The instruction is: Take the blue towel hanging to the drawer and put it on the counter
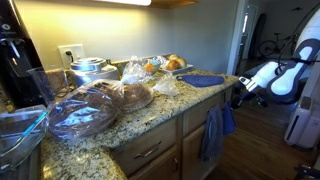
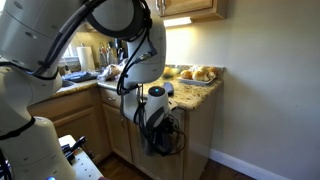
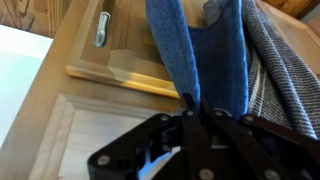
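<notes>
The speckled granite surface (image 1: 125,128) ran from the lower left to the centre right of an exterior view. In the other exterior frame its corner (image 2: 200,86) showed, right of centre. The white robot arm (image 1: 285,70) reached in from the right edge. Up close, the arm (image 2: 100,35) filled the upper left of the frame.

Below the stone, a honey-brown drawer (image 1: 196,119) sat right of centre. In the wrist view a cabinet door took the upper left, its metal handle (image 3: 103,30) near the top. The blue towel (image 1: 214,135) hung from the gripper, limp and clear of the surface, in the lower right. In the wrist view the blue towel (image 3: 215,55) ran from the top centre in two folds, with a grey striped cloth (image 3: 285,60) just beside it on the right.

The gripper (image 3: 192,112) rose from the bottom centre with its fingers drawn together, apparently pinching the towel's upper edge. In both exterior views the gripper (image 1: 240,95) (image 2: 158,128) sat at cabinet height, too dark to read.

A clear bag of bread (image 1: 85,108) lay at the left and a bright blue oval mat (image 1: 203,80) at centre right.
</notes>
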`<state>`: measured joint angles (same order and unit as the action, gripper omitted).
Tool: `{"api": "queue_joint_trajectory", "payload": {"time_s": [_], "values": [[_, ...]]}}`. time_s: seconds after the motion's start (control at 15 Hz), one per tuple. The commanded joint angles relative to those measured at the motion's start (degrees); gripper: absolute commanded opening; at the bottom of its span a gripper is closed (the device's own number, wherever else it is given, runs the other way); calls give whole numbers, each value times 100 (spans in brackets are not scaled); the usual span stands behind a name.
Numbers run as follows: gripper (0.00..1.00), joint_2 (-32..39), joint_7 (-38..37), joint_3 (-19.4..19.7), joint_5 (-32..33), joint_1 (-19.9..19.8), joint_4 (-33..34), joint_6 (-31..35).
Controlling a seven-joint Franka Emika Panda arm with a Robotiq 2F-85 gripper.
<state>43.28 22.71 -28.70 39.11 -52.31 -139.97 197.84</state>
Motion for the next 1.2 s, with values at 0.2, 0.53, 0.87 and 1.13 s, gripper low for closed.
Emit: {"api": "queue_joint_trajectory", "payload": {"time_s": [0.2,0.53,0.87,1.13], "values": [[9,-418,478,-490,185,-727,-717,0],[8,-762,776,-781,100,-1051,-913,0],[8,-1173,744,-959,-3,-1136,-1067,0],[9,-1598,566,-936,-108,-921,-1321,0]]}}
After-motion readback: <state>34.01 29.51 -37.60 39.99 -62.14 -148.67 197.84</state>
